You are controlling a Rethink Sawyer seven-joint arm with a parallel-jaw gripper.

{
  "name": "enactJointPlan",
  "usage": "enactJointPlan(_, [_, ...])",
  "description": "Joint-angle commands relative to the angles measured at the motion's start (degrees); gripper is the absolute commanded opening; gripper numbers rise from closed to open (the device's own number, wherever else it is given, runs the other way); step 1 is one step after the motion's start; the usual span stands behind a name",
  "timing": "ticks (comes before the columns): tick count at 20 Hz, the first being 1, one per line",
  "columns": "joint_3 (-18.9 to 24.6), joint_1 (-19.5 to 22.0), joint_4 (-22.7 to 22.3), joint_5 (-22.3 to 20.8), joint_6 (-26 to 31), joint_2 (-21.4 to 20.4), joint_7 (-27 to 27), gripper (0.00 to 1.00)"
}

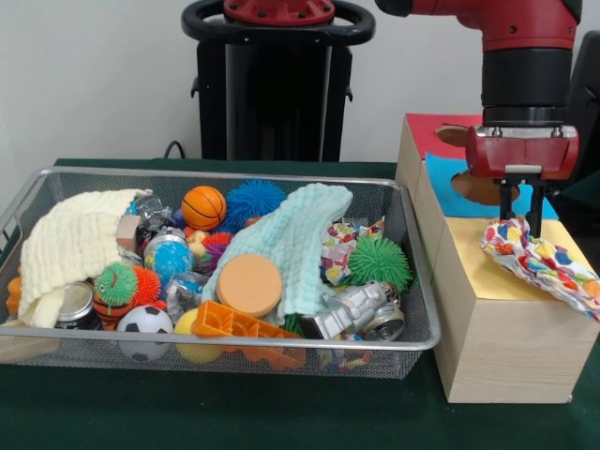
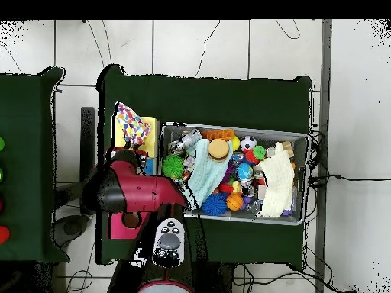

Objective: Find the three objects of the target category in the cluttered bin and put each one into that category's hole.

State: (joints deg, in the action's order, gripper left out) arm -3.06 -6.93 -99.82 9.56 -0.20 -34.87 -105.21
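Note:
One dotted white piece [image 1: 542, 259] lies draped over the yellow top [image 1: 476, 251] of the nearest wooden box, with its right end hanging off the box's edge. It also shows in the overhead view [image 2: 131, 126]. It covers the yellow top's hole. My gripper [image 1: 521, 217] stands straight above the piece's upper end; its fingers are apart and their tips touch the cloth. A second dotted piece [image 1: 341, 240] lies in the wire mesh bin [image 1: 225, 172], between a pale blue cloth and a green spiky ball. I see no third piece.
Behind the yellow box stand a blue-topped box [image 1: 457, 197] and a red-topped box [image 1: 433, 131], each with its own hole. The bin holds a cream cloth [image 1: 70, 246], balls, an orange disc [image 1: 248, 284], a silver toy [image 1: 354, 309] and cans. The arm [image 2: 134, 189] partly hides the boxes from above.

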Motion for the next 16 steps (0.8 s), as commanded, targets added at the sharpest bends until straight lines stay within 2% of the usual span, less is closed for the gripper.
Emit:
enactJointPlan(1, [1.33, -1.20, -9.98, -5.02, 21.01, 6.24, -1.36, 1.00])
enactJointPlan(6, [1.89, -0.66, -9.82, -5.19, 18.79, 7.49, -1.40, 1.00])
enactJointPlan(12, [1.62, -1.02, -9.67, -4.93, 20.56, 6.90, -1.40, 1.00])
enactJointPlan(16, [1.55, -1.14, -9.45, -5.01, 19.60, 7.19, -1.48, 1.00])
